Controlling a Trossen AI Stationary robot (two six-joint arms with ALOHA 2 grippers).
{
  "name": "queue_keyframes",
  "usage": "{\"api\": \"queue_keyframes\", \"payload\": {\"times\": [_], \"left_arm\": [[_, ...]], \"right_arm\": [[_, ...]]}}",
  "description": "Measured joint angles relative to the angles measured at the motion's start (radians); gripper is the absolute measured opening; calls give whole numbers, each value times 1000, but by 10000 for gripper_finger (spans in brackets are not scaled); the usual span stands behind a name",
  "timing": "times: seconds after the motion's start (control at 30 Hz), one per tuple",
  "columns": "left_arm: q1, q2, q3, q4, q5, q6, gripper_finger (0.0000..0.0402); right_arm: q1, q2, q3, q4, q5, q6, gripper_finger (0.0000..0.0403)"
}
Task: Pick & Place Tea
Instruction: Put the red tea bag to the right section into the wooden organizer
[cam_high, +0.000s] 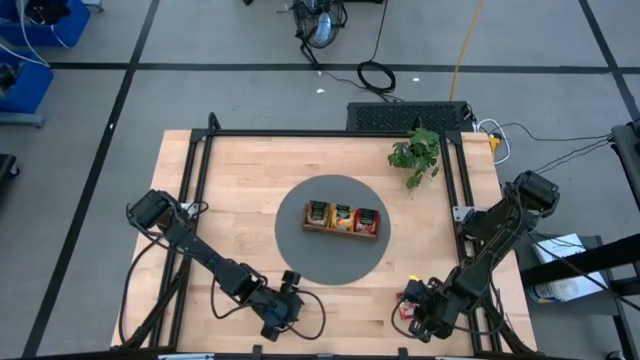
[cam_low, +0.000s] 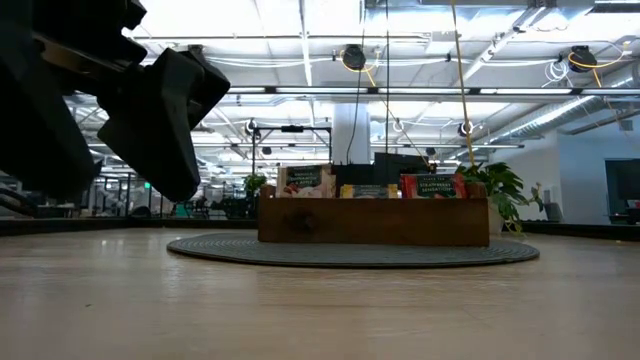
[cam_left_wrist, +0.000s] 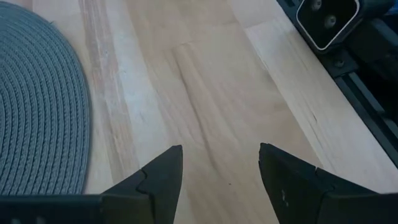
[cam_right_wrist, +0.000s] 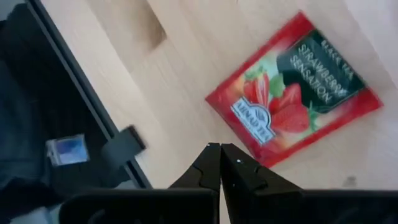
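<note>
Tea first: a red strawberry sachet (cam_right_wrist: 293, 92) is held up off the wood at the lower right of the overhead view, just ahead of the right gripper (cam_right_wrist: 220, 163), whose fingers are pressed together on the sachet's edge. Looks like the pick-up step, with the sachet already grasped and lifted; next it would need to keep those fingers shut and carry the sachet on. Left gripper (cam_left_wrist: 219, 169) waits at the bottom centre, fingers spread, empty. Mid-frame, the wooden tray (cam_high: 341, 229) on the grey mat (cam_high: 300, 255) already holds sachets in all three compartments.
</note>
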Motion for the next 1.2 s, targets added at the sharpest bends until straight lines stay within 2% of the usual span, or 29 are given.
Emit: {"api": "queue_keyframes", "payload": {"times": [0.27,0.33,0.53,0.67,0.77,0.93,1.07,1.13,1.2], "left_arm": [[0,0,0,4,-9,-4,214],[-1,0,0,10,-21,-4,214],[0,0,0,35,-27,-5,214],[-1,0,-1,50,-27,-5,214],[-1,0,-1,73,-27,-4,214],[2,0,-1,107,-28,0,214],[2,0,-1,102,-28,3,214],[0,0,-1,98,-28,3,214],[0,1,-2,95,-28,5,214]], "right_arm": [[-19,63,-39,76,17,31,0],[-33,108,-61,164,2,18,0],[-98,303,-113,606,-8,-100,0],[-161,404,-108,779,3,-179,0],[-208,425,-101,800,100,-243,0],[-282,414,-108,802,268,-440,0],[-320,346,-96,812,212,-580,0],[-321,297,-69,741,180,-653,0],[-305,227,-21,590,203,-713,0]]}}
